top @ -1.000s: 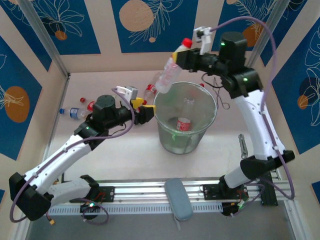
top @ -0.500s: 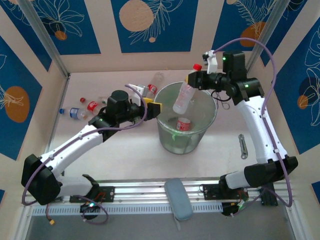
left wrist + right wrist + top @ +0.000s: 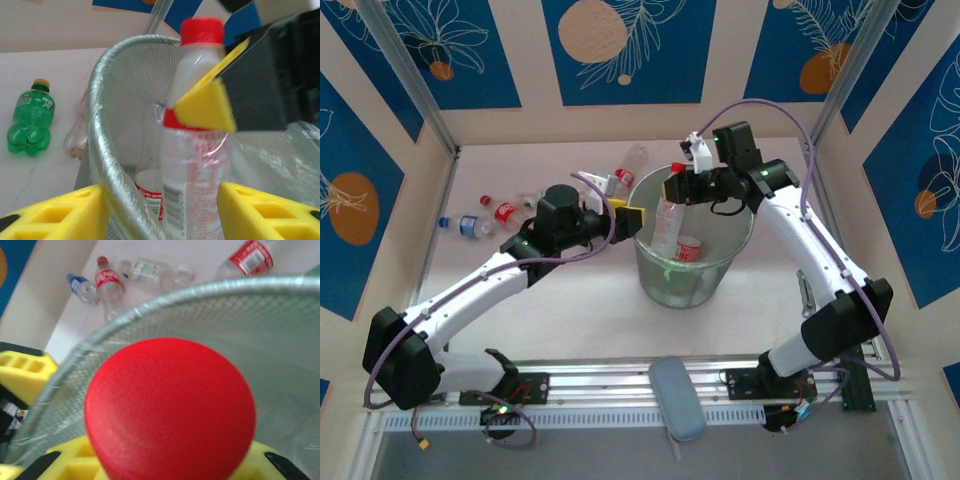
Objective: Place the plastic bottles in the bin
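- Right pincer (image 3: pixel 674 188), pinching a clear red-capped plastic bottle (image 3: pixel 663 226), has swung it down into the round translucent greenish bin (image 3: pixel 720 275) beneath.
- Left pincer (image 3: pixel 632 214) sits spread alongside; release looks due.

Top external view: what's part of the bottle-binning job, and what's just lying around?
Job:
- bin
- held bottle in the right gripper
- bottle inside the bin
- loose bottles on the table's left
- green bottle beside the bin

Lying about:
- grey case at the near edge
- metal tool on the table's right
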You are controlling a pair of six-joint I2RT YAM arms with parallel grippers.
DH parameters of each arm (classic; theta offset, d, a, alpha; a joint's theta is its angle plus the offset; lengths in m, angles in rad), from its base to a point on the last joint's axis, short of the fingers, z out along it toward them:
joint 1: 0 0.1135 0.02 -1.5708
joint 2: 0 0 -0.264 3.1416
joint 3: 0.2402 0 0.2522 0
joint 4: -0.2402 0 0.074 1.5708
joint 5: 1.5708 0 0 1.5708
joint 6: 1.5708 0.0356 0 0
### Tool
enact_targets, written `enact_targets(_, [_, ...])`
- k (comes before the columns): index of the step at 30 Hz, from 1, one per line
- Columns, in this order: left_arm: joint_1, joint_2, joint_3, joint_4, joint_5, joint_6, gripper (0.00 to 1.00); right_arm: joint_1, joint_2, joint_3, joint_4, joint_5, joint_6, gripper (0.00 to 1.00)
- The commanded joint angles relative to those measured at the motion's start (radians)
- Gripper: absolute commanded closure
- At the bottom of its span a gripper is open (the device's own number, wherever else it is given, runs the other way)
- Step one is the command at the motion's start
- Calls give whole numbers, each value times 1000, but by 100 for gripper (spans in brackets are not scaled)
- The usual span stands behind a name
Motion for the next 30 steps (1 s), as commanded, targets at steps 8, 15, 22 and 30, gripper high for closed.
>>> enact_targets(8, [-15,3,-23,21,-20,-5,43,40,47,-86,29,71,-6,65])
enact_targets(15, [-16,-1,-31,18,-25,0,43,40,38,-124,65,81,13,46])
enact_targets(22, [-15,-1,-34,15,-27,1,44,39,20,-103,50,97,11,32])
enact_targets(30, [-15,-10,-32,8,-31,1,44,37,-31,-56,12,96,0,29])
